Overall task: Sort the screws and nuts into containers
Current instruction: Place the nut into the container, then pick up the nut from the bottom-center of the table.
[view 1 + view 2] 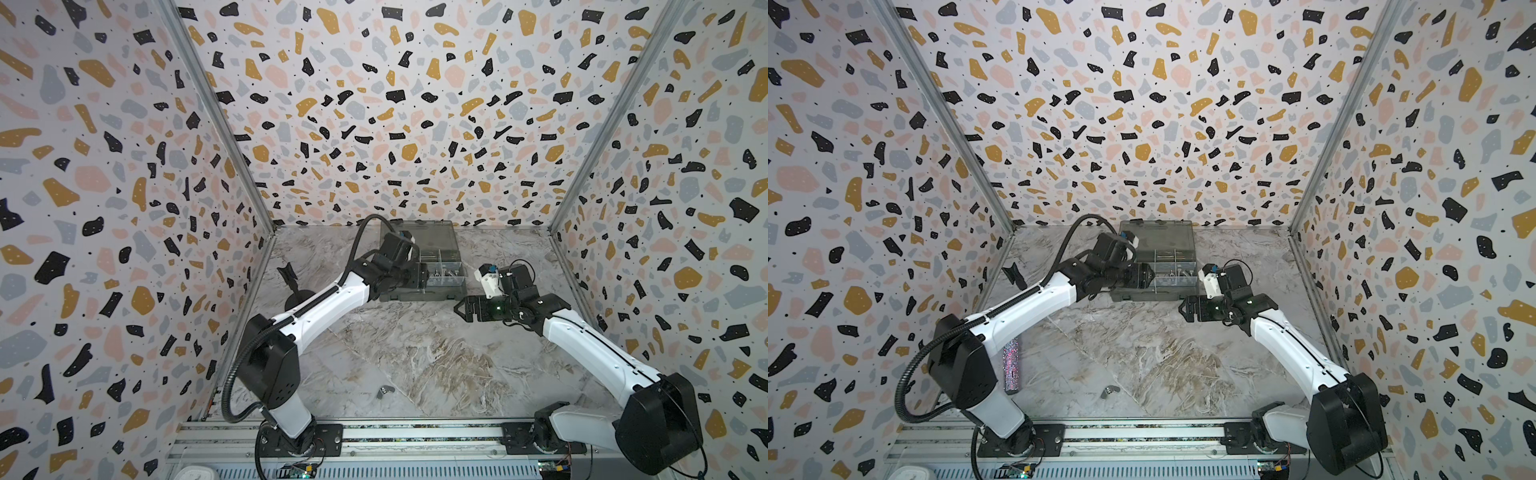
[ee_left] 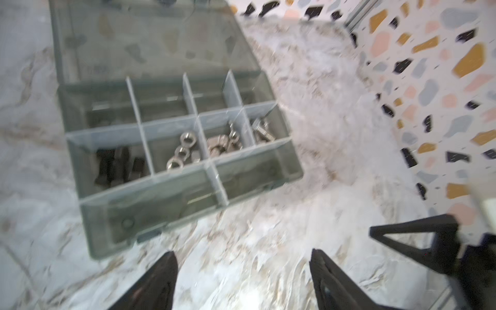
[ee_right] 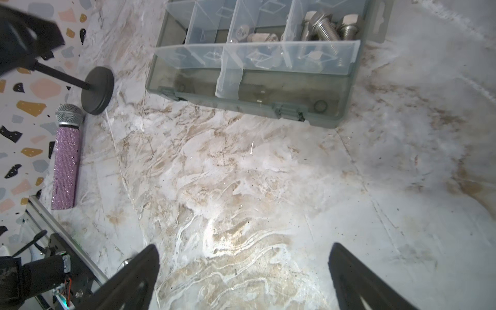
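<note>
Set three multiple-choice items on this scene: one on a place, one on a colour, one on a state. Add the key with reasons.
1. The loose wing nut lies: A) against the back wall; B) on the table near the front edge; C) beside the right wall.
2. The microphone has a body that is: A) purple; B) green; C) orange.
3. The lid of the organizer box is: A) latched shut; B) missing; C) open.
Key: 1 B, both top views show it alone on the marble; 2 A, glittery purple in the right wrist view; 3 C, the box's inside lies exposed in the left wrist view.
</note>
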Robot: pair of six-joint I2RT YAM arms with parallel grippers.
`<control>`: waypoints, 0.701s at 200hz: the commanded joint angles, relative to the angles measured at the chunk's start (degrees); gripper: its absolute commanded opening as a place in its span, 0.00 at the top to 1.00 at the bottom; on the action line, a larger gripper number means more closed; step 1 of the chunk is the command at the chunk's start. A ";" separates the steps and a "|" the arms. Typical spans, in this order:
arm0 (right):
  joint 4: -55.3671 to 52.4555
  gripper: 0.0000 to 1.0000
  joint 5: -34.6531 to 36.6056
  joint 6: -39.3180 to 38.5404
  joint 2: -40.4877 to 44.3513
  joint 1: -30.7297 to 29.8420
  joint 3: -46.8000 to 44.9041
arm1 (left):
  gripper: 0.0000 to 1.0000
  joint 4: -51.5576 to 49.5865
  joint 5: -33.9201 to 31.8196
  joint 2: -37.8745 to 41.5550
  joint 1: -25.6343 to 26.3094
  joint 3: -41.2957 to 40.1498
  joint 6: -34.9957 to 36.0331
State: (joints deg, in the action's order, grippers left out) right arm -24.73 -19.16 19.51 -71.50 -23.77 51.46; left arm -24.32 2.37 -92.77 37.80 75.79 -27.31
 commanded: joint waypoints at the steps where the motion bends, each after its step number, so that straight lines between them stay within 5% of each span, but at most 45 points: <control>1: -1.51 0.01 3.17 1.48 1.82 -2.50 -1.25 | 0.22 2.12 -6.00 5.76 1.05 -10.34 -2.51; 89: 2.38 0.01 4.79 2.78 1.35 -7.99 -6.46 | 0.26 2.15 -14.02 28.93 8.22 -36.98 -15.19; 140: 4.43 0.01 3.29 2.28 0.23 -9.36 -7.51 | 0.37 0.26 -15.42 31.96 19.77 -43.58 -21.18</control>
State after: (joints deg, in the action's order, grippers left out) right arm -21.50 -15.25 22.00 -71.31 -32.60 44.38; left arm -23.05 -10.85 -60.62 52.88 33.67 -44.66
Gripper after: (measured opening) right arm 0.990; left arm 0.647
